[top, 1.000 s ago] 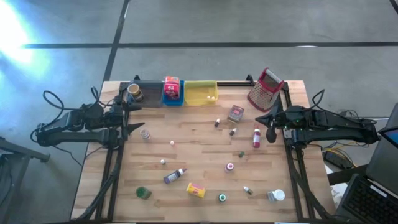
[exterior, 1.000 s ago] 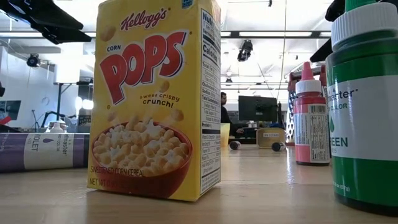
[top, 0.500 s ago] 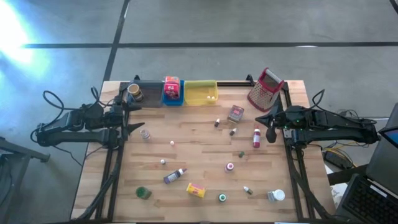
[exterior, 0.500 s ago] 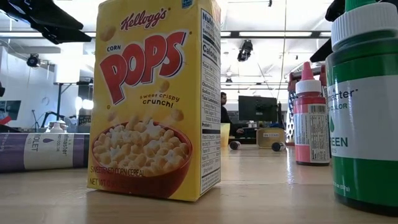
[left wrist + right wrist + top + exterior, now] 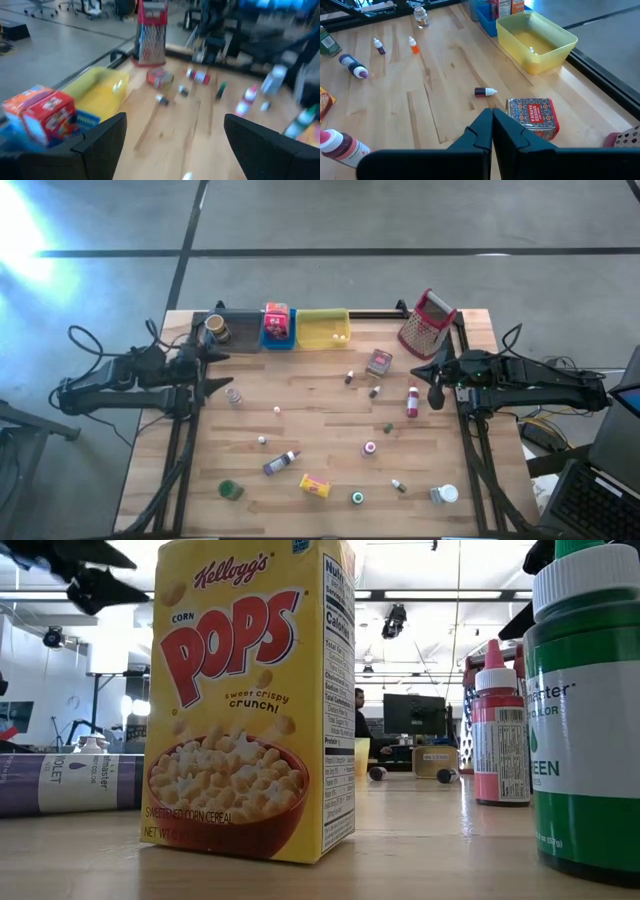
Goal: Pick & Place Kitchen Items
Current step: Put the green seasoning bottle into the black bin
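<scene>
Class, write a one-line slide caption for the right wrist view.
Shut right gripper hovers over the wooden table near a patterned tin, a small fallen bottle and the yellow tray.

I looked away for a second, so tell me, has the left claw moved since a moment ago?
Yes. In the low view the open left claw has turned a little.

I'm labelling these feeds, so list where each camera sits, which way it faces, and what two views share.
High: above, slanting down on the table; both arms show, left gripper open, right gripper shut.
Low: at tabletop height, level past the cereal box into the room; a dark arm part upper left.
Left wrist: over its spread fingers toward the grater.
Right wrist: past its shut fingers toward the yellow tray.
Shared: both wrist views show the yellow tray.
</scene>
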